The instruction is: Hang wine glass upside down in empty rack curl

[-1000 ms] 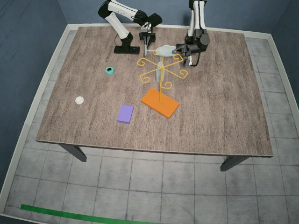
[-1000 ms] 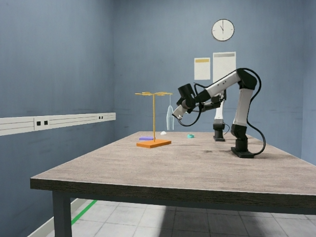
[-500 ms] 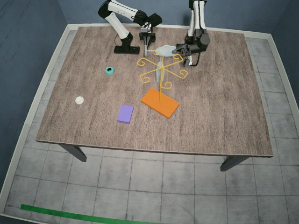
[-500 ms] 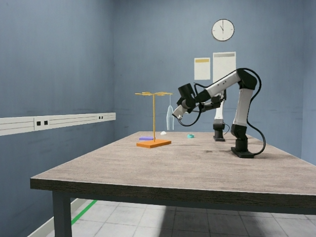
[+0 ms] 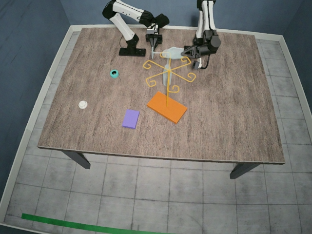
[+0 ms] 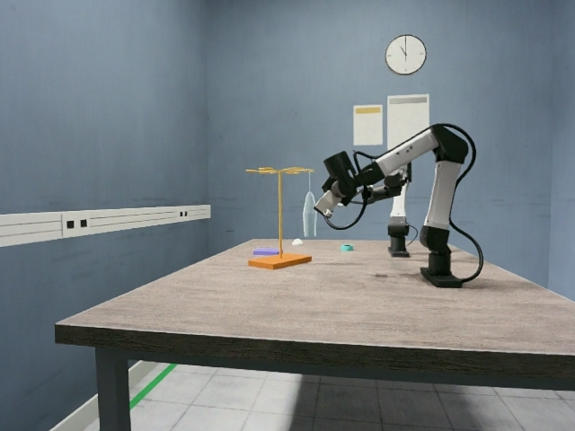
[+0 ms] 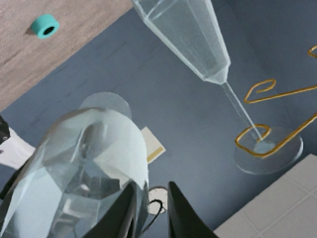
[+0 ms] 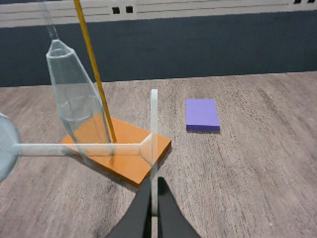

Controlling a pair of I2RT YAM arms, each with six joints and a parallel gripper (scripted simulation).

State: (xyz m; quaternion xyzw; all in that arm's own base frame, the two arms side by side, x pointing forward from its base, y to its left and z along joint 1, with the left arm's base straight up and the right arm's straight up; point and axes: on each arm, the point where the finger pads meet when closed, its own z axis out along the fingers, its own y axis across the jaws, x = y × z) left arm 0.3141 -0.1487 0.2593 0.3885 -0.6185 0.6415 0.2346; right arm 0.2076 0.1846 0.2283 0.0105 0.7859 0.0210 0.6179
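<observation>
The wine glass (image 5: pixel 174 53) (image 7: pixel 79 169) (image 8: pixel 45 150) is held off the table, lying level. My right gripper (image 5: pixel 152 47) (image 8: pixel 155 186) is shut on its foot, whose thin disc stands edge-on between the fingertips. My left gripper (image 5: pixel 184 53) (image 7: pixel 152 190) is a little open at the bowl's rim end, with a narrow gap between its fingers; whether a finger touches the glass is unclear. The other glass (image 5: pixel 166 76) (image 6: pixel 309 215) (image 7: pixel 190 40) (image 8: pixel 74 94) hangs upside down and straight from one curl of the yellow wire rack (image 5: pixel 167 93) (image 6: pixel 279 213) (image 8: pixel 91 55). The rack's other curls hold nothing.
The rack's orange base (image 5: pixel 166 110) (image 6: pixel 278 260) stands on the table. A purple block (image 5: pixel 130 118) (image 8: pixel 202 115), a teal ring (image 5: pixel 111 73) (image 7: pixel 40 25) and a white round piece (image 5: pixel 83 104) lie on the table. The hanging glass is close in front of the held one.
</observation>
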